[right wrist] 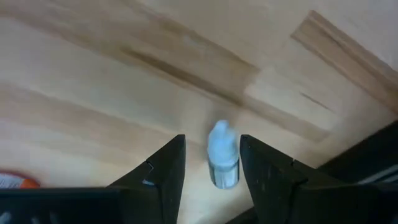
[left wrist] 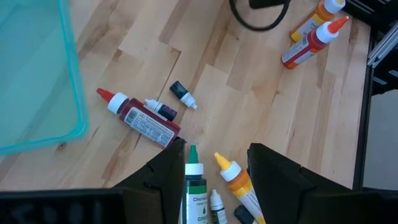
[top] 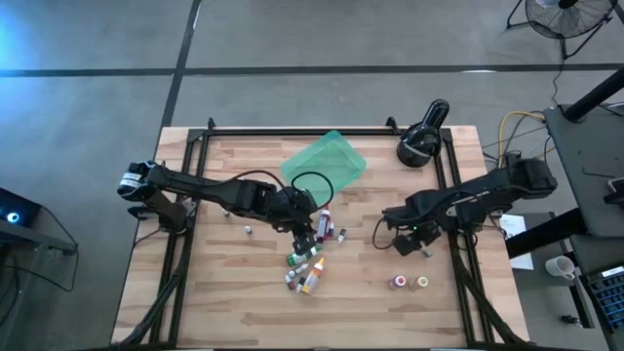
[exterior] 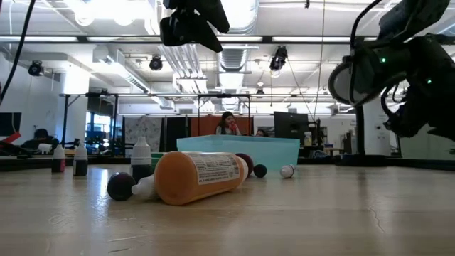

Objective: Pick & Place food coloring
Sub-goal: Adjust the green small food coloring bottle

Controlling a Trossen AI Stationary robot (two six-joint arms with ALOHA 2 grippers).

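The food coloring bottles lie scattered mid-table: a cluster [top: 310,265] with a green bottle [left wrist: 194,186] and an orange-tipped one [left wrist: 237,182], and a red bottle [left wrist: 146,121] lying on its side. My left gripper [top: 304,234] hangs open above this cluster, touching nothing. My right gripper [top: 408,244] stands open over the right half of the table. A small pale bottle [right wrist: 222,155] shows between its fingers, narrower than the gap. I cannot tell whether it touches a finger.
A translucent teal tray [top: 325,161] sits at the far middle, with a black round lamp-like device [top: 421,138] at the far right. Two small bottles [top: 409,282] stand near the right front. Black frame rails [top: 450,185] run along the table's sides.
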